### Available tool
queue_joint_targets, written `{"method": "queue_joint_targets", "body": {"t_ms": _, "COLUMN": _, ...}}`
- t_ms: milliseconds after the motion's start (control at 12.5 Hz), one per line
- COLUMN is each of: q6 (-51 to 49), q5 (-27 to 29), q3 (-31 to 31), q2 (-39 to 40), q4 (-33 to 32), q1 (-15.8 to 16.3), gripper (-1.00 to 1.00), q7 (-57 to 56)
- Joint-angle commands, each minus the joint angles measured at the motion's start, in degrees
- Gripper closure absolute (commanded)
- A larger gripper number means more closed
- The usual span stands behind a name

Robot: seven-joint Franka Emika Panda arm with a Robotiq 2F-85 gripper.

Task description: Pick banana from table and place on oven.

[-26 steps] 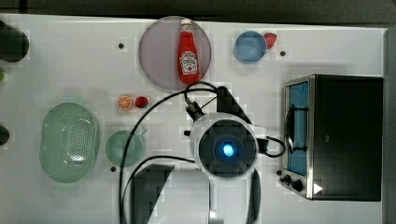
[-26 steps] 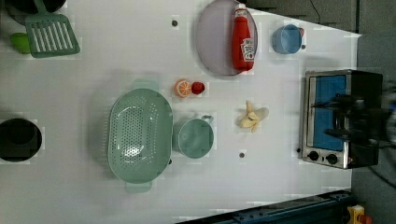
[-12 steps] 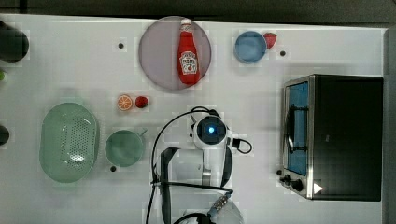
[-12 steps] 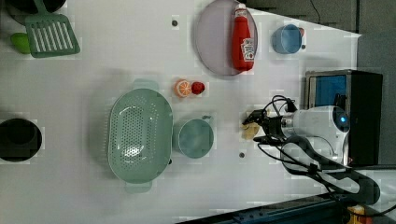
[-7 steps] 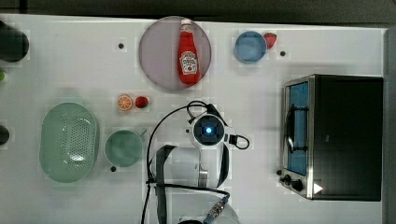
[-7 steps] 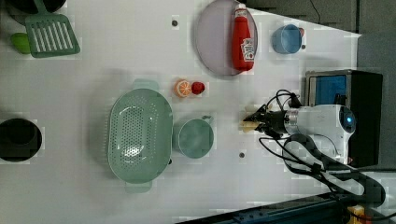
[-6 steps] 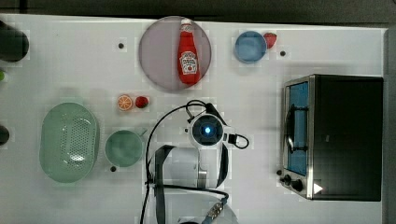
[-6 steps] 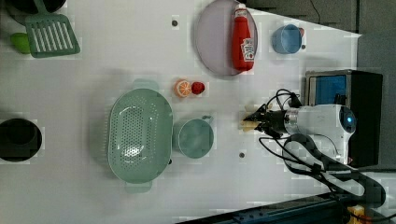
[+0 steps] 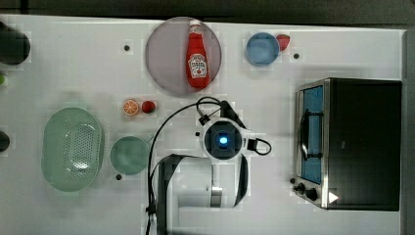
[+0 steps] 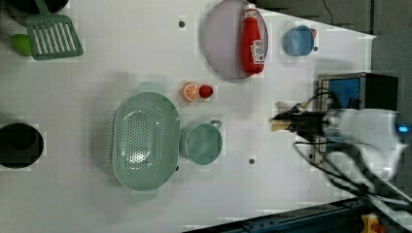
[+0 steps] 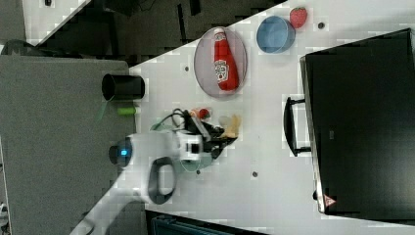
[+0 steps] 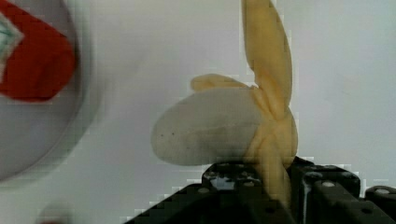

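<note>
Pinching the matte cream banana point(image 12: 219, 126) at its splayed peel strips, the black tool point(image 12: 268, 193) hangs above the smooth white counter point(image 12: 154, 56).

Robot lab bench staged as a mock kitchen: white table point(image 9: 73, 73) with mounting holes, toaster oven point(image 9: 350, 142), toy ketchup bottle point(image 9: 197, 58), green colander point(image 10: 145, 141), cabled robot arm point(image 9: 205, 191) over it.
</note>
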Motion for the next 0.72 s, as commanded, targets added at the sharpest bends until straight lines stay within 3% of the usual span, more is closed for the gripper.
{"method": "queue_joint_targets", "body": {"t_ms": 80, "q6": -15.77, "q5": -0.64, "q3": 0.62, "q2": -8.84, "q4": 9.26, "q1": -0.47, "gripper": 0.57, "q7": 1.64}}
{"method": "queue_joint_targets", "body": {"t_ms": 400, "q6": -36.49, "q5": -0.67, "q3": -1.37, "q2": -13.87, "q4": 22.98, "q1": -0.84, "gripper": 0.57, "q7": 1.64}}
{"method": "queue_joint_targets", "body": {"t_ms": 720, "q6": -42.33, "q5": -0.89, "q3": -7.63, "q2": -13.96, "q4": 31.48, "q1": -2.11, "gripper": 0.57, "q7": -0.39}}
